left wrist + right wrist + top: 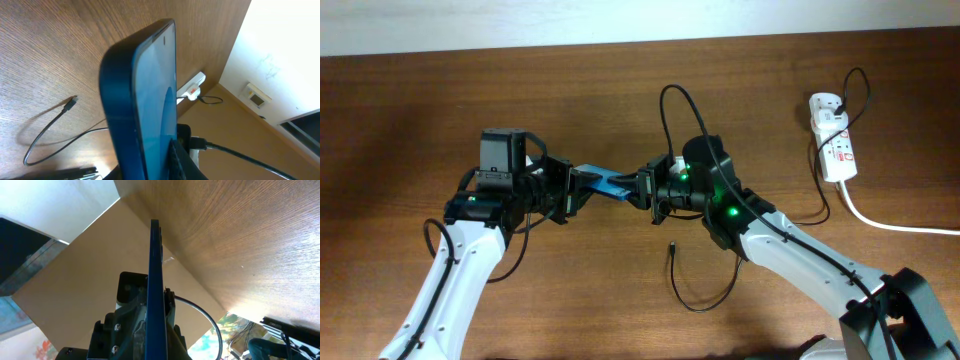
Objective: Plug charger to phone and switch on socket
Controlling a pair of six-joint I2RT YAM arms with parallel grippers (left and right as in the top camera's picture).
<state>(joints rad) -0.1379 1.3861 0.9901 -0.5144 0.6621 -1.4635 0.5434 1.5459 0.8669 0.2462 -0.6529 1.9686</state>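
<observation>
The phone (607, 182) has a blue screen and is held above the table between my two grippers. My left gripper (572, 190) is shut on its left end and my right gripper (642, 188) on its right end. In the left wrist view the phone (150, 95) stands on edge in the jaws (162, 169). In the right wrist view it shows edge-on (156, 280) between the fingers (157, 347). The charger cable lies loose on the table, its connector tip (672, 246) below my right gripper; the tip also shows in the left wrist view (73, 103). The white socket (832, 135) lies at the far right.
A thick white cord (905, 226) runs from the socket to the right edge. The thin black cable curls near the front (703, 305). A thicker black robot cable (670, 92) arches above my right arm. The socket also shows in the left wrist view (193, 86).
</observation>
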